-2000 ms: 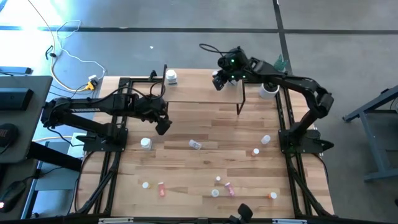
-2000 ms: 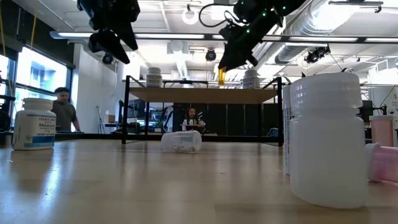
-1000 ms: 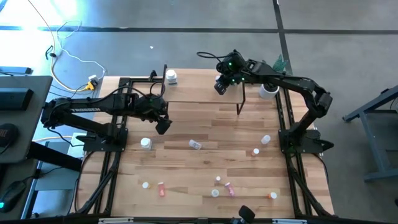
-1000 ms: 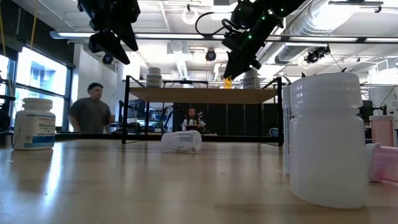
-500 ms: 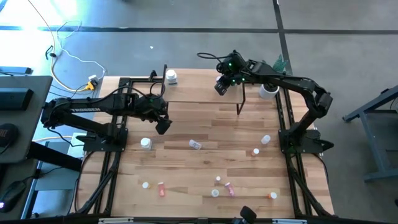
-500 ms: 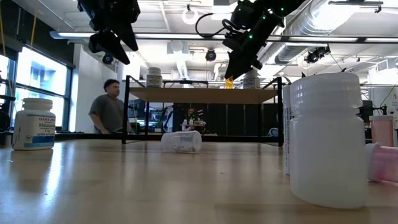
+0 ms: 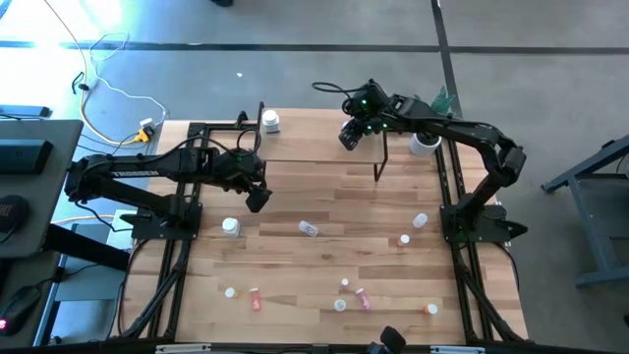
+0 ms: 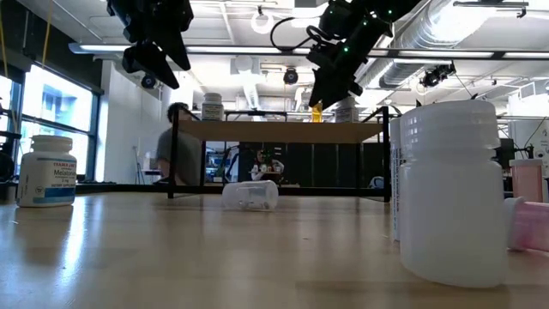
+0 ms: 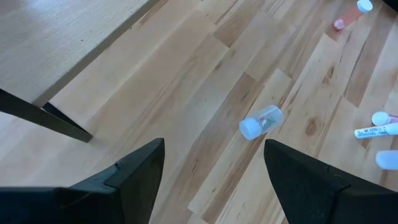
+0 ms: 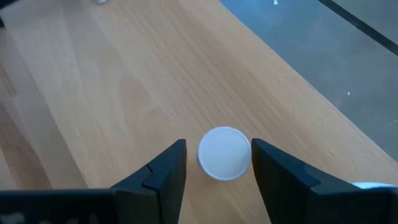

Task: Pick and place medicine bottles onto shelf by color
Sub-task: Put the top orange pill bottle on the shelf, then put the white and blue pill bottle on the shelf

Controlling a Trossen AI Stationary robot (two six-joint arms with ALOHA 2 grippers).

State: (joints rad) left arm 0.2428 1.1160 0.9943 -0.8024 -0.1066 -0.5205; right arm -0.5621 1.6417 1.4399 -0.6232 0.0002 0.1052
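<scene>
While the right claw (image 10: 214,163) hangs low over the shelf (image 7: 314,149), its fingers (image 10: 158,174) have been parted since a moment ago, when they were closed on the small orange bottle. In the right wrist view a gap now shows on both sides of the bottle's white cap (image 10: 224,152), so the bottle is no longer gripped. The orange bottle (image 8: 316,112) is seen in the low view standing upright on the shelf top, towards its right end, just under the claw and close beside a larger white bottle (image 8: 345,109). Another white bottle (image 7: 270,122) stands at the shelf's far left corner.

This placement is judged to be done: one orange bottle has been delivered, and only the lifting away of the right arm is left in this step. The release looks clean, though the fingers sit close beside the cap, so a straight rise would be the safe way out to avoid tipping it.

The left claw (image 9: 211,180) is held wide open and empty above the counter (image 7: 324,236), with a clear bottle (image 9: 261,121) lying on its side below it. Many bottles are still scattered over the counter, so most of the sorting is judged to remain.
</scene>
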